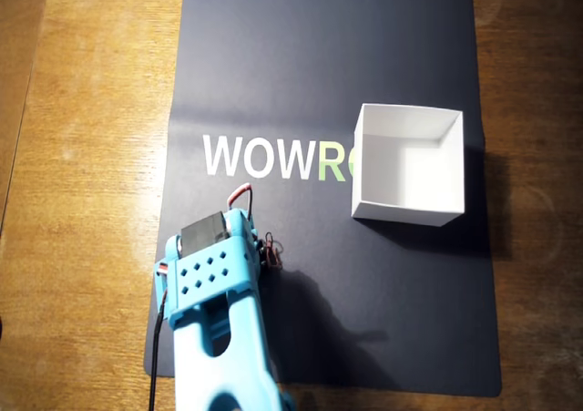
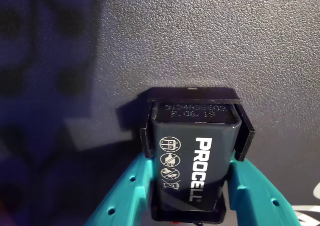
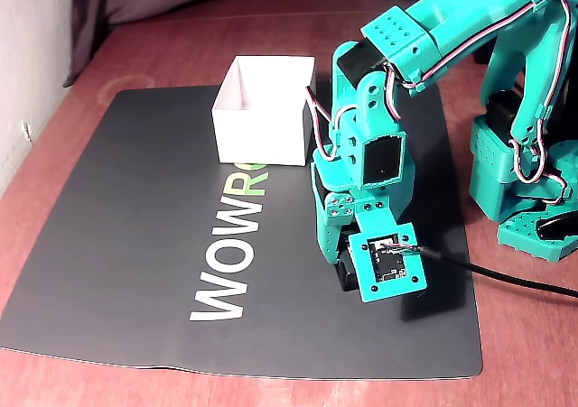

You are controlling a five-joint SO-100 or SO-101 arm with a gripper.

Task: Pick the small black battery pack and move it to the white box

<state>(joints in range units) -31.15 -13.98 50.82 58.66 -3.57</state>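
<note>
In the wrist view the small black battery pack (image 2: 192, 161), with white PROCELL lettering, sits in a black holder between my two teal fingers (image 2: 127, 191), which press on both of its sides. My gripper (image 2: 192, 153) is shut on it, low over the dark mat. In the fixed view the pack (image 3: 346, 279) shows as a black block under the wrist, at the mat. From overhead the arm (image 1: 219, 320) covers the pack; only thin red wires (image 1: 241, 192) stick out. The white box (image 1: 405, 212) stands open and empty up and to the right, apart from the gripper.
A dark mat (image 1: 319, 56) with WOWRO lettering covers the wooden table (image 1: 82, 156). In the fixed view my own arm's teal base (image 3: 524, 154) stands at the right edge, and a black cable (image 3: 506, 276) trails right from my wrist. The box's wall (image 3: 262, 136) is well apart from my arm.
</note>
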